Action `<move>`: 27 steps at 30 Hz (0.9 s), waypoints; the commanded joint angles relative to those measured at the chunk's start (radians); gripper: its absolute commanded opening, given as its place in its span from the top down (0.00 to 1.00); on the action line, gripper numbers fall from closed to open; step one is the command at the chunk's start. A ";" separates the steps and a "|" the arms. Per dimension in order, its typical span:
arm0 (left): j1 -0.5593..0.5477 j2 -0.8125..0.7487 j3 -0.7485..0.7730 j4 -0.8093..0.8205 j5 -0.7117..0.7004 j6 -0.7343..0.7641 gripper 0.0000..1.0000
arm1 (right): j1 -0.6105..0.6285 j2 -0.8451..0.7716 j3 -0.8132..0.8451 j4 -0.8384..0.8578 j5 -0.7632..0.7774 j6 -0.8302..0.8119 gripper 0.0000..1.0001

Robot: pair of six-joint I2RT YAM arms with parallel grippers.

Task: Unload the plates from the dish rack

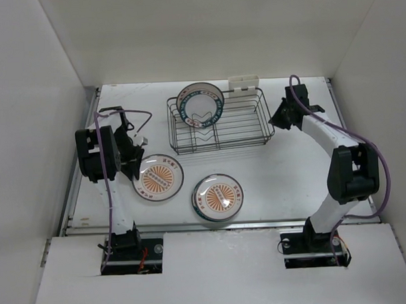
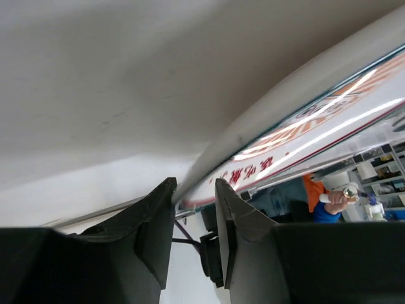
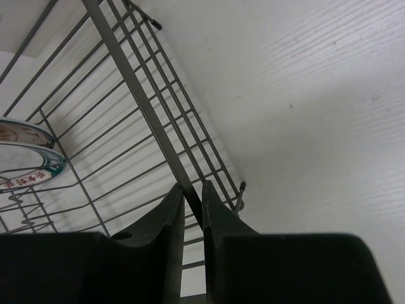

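The dark wire dish rack (image 1: 249, 124) stands at the back middle of the table. One white plate with a teal lettered rim (image 1: 200, 103) stands upright in its left end, and it also shows in the right wrist view (image 3: 28, 166). Two white plates with orange sunburst centres lie on the table in front: one (image 1: 159, 177) at the left, one (image 1: 218, 197) nearer the middle. My left gripper (image 1: 134, 161) is partly open at the left plate's left rim (image 2: 304, 95), which runs between the fingers (image 2: 195, 185). My right gripper (image 1: 276, 116) is shut on the rack's right top wire (image 3: 126, 82), with the bar pinched between the fingers (image 3: 193, 189).
A cream plastic holder (image 1: 243, 84) hangs on the rack's back edge. White walls close in the table on the left, back and right. The table's metal front rail (image 1: 259, 223) runs just below the near plate.
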 commanded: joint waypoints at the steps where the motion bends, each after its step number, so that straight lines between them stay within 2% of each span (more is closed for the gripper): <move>1: 0.011 0.000 0.005 -0.028 -0.072 -0.022 0.72 | 0.022 -0.040 -0.032 0.000 0.007 0.188 1.00; 5: 0.020 0.000 0.005 -0.018 -0.086 -0.032 0.67 | 0.067 -0.071 -0.081 0.009 0.016 0.244 1.00; 10: 0.020 0.000 0.015 -0.018 -0.095 -0.042 0.65 | 0.078 -0.120 -0.115 0.010 0.047 0.278 1.00; 11: 0.020 -0.014 0.024 -0.018 -0.095 -0.042 0.65 | 0.078 -0.120 -0.115 0.010 0.056 0.278 0.97; 12: 0.020 -0.026 0.025 -0.027 -0.095 -0.042 0.65 | 0.087 -0.129 -0.115 0.000 0.067 0.278 0.87; 14: 0.020 -0.035 0.043 -0.028 -0.106 -0.042 0.65 | 0.088 -0.138 -0.115 -0.014 0.076 0.238 0.55; 15: 0.020 -0.049 0.043 -0.038 -0.106 -0.042 0.65 | 0.088 -0.155 -0.115 -0.014 0.105 0.219 0.35; 16: 0.020 -0.064 0.055 -0.038 -0.118 -0.042 0.65 | 0.100 -0.169 -0.115 -0.014 0.121 0.193 0.29; 18: 0.020 -0.080 0.066 -0.049 -0.118 -0.042 0.65 | 0.113 -0.213 -0.087 0.026 0.141 0.059 0.23; 20: 0.020 -0.104 0.077 -0.067 -0.127 -0.042 0.64 | 0.162 -0.235 -0.022 0.049 0.176 -0.058 0.22; 21: 0.020 -0.104 0.100 -0.067 -0.127 -0.042 0.64 | 0.182 -0.246 0.006 0.074 0.176 -0.184 0.22; 25: 0.020 -0.139 0.155 -0.086 -0.137 -0.042 0.64 | 0.262 -0.165 0.187 0.088 -0.020 -0.461 0.16; 26: 0.020 -0.140 0.169 -0.095 -0.137 -0.054 0.64 | 0.281 -0.120 0.242 0.062 -0.153 -0.500 0.16; 27: 0.020 -0.152 0.181 -0.095 -0.137 -0.054 0.63 | 0.291 -0.014 0.370 0.027 -0.195 -0.534 0.16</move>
